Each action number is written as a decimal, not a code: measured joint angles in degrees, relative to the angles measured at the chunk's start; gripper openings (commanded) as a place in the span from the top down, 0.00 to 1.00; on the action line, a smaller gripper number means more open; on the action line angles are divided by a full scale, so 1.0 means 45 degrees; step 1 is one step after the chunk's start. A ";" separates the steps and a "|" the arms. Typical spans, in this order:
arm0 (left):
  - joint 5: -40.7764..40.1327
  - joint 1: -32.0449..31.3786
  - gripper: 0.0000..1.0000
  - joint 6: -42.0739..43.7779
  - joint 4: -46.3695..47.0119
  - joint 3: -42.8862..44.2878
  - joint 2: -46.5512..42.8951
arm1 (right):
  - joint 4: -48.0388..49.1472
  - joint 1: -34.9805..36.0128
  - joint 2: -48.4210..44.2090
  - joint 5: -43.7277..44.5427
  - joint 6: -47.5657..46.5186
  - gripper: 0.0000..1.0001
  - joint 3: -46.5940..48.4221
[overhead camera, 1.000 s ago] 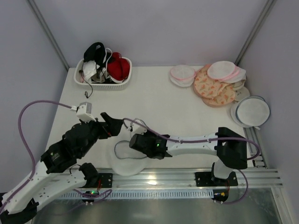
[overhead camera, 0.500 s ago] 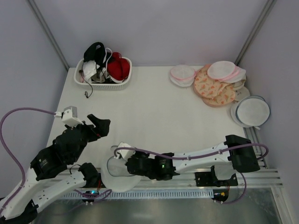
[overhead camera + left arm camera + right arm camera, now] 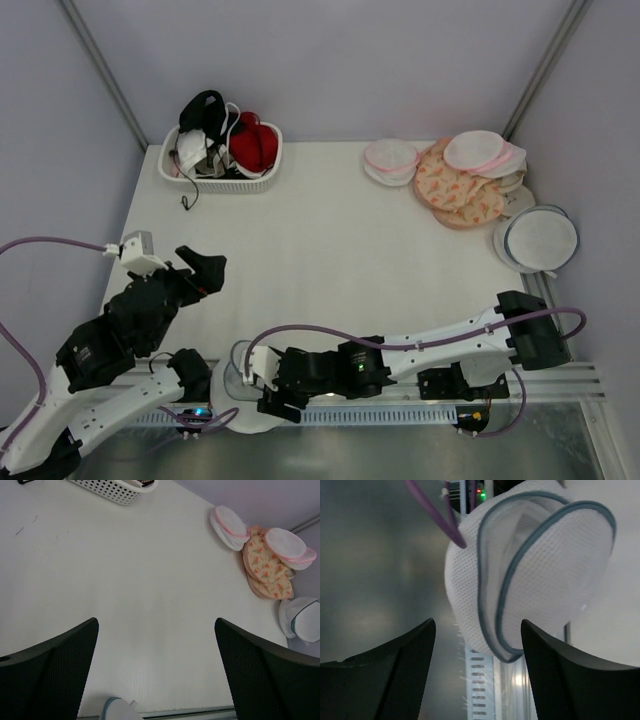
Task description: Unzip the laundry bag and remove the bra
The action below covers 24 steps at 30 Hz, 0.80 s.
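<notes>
Observed from the room: the laundry bag (image 3: 236, 372) is lying at the lower left of the overhead view, at the near edge of the table (image 3: 330, 250) and partly over the metal rail (image 3: 540, 378), with the right arm's wrist covering much of it. The right gripper (image 3: 272, 395) is hovering directly over the bag; in the right wrist view its two dark fingers (image 3: 395, 660) are standing well apart at the bottom of the frame, and the bag (image 3: 535, 570) is sitting beyond them, filling the upper right, not clamped. The jaws are parted and are holding nothing. The bag's white mesh is showing two grey-blue rim lines that are meeting at the lower end and spreading apart toward the top. A purple cable (image 3: 445, 520) is crossing the upper left of that view. The left gripper (image 3: 205, 268) is hanging over the left side of the table, well apart from the bag; its fingers (image 3: 50, 670) are spread to full width with only bare tabletop between them. The bra (image 3: 205, 108) is sitting at the upper left of the overhead view, draped in the white basket (image 3: 225, 178) beside a red bra (image 3: 255, 145) and a white bra (image 3: 190, 150). Pink-rimmed rounds (image 3: 390, 158) and a grey-rimmed disc (image 3: 540, 238) are lying at the right.
</notes>
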 measured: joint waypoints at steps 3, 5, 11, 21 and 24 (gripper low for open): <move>0.0000 0.0000 0.00 0.0005 0.0000 0.0005 0.0097 | 0.0019 0.0005 -0.0228 -0.1428 0.0199 0.23 -0.0039; 0.0005 0.0000 0.00 0.0010 0.0005 0.0010 0.0204 | 0.0117 0.0000 -0.0573 -0.2030 0.0325 0.22 -0.0223; 0.0189 0.0000 0.01 0.0063 0.0058 0.0010 0.0495 | 0.1030 -0.0665 -0.2973 -0.2642 0.1137 0.20 -0.2127; 0.2152 0.0000 0.00 0.0894 0.1627 -0.0262 0.0942 | -0.1710 -0.4206 -0.5785 0.2045 0.3473 0.01 -0.2438; 0.2987 0.0000 0.00 0.1190 0.2229 -0.0656 0.1365 | -0.2647 -0.4750 -0.5882 0.3211 0.3910 0.01 -0.2268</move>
